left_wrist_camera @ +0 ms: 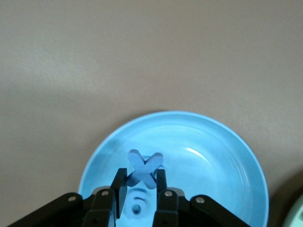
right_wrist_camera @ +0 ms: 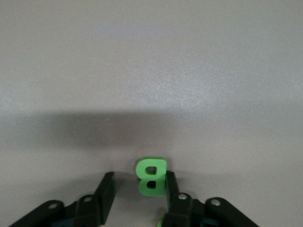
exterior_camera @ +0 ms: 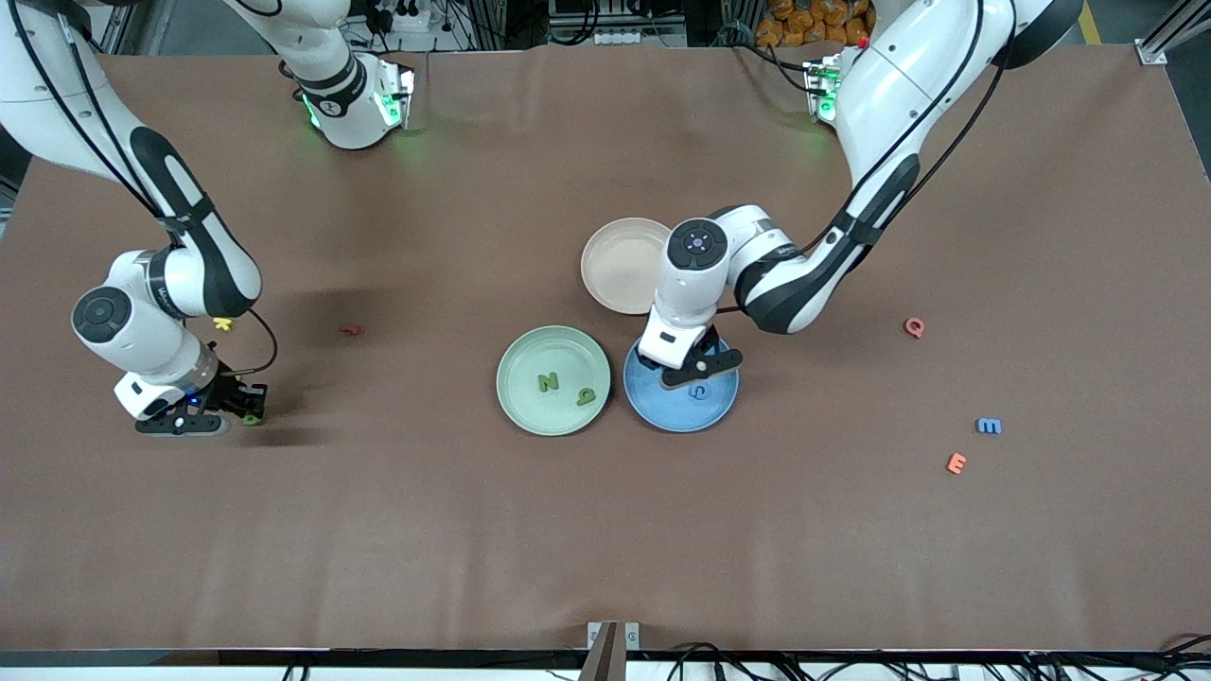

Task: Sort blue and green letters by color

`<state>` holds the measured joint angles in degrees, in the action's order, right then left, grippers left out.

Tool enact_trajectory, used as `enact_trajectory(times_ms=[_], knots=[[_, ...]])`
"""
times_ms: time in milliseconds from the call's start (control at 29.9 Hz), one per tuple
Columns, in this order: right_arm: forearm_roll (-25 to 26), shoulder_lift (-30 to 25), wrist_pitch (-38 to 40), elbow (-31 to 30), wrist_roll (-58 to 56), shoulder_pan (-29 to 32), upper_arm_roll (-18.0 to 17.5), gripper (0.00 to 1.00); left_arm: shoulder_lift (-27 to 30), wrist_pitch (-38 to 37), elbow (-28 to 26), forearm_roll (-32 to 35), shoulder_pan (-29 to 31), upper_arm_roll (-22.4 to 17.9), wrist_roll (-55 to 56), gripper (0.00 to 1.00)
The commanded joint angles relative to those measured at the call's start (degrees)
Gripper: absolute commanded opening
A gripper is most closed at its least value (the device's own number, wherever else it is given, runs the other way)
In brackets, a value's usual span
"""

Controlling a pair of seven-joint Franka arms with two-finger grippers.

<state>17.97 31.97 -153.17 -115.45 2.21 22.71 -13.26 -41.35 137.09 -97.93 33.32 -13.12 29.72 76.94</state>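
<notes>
Brown table (exterior_camera: 605, 530) | left fingers (left_wrist_camera: 120, 182) pinch blue X (left_wrist_camera: 143, 168) over blue plate (left_wrist_camera: 227, 156) | right fingers (right_wrist_camera: 170, 182) clamp green B (right_wrist_camera: 151, 176)

The left gripper (exterior_camera: 701, 370) covers part of the blue plate (exterior_camera: 719, 402) in the front view, and a small blue letter (exterior_camera: 698, 390) beside it on the plate is too small to read. In the left wrist view the plate's rim is cut off by the picture's edge, and the blue X (left_wrist_camera: 143, 168) is partly masked by the fingers. The green B (right_wrist_camera: 151, 176) shows only as a green speck beside the right gripper (exterior_camera: 248, 405) in the front view.
</notes>
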Motion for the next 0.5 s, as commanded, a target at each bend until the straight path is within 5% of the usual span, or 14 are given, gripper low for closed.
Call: enact_trajectory(times_ms=[0,234,468], knots=[[0.13,-2.00,7.17,2.68,4.19,0.14,-4.13,0.04,-1.63,-0.85,2.66,-0.36,-1.03,-0.71,-0.21,1.00],[0.13,-2.08,12.45,6.28,15.62,-4.42,-7.40,0.05,-1.10,-0.85,2.66,-0.19,-0.07,-0.89,-0.74,1.00],[-1.35,-1.64,16.93,10.06,25.99,-13.29,-7.40,0.07,-0.83,-0.85,3.71,-0.36,0.20,-6.51,-6.62,1.00]])
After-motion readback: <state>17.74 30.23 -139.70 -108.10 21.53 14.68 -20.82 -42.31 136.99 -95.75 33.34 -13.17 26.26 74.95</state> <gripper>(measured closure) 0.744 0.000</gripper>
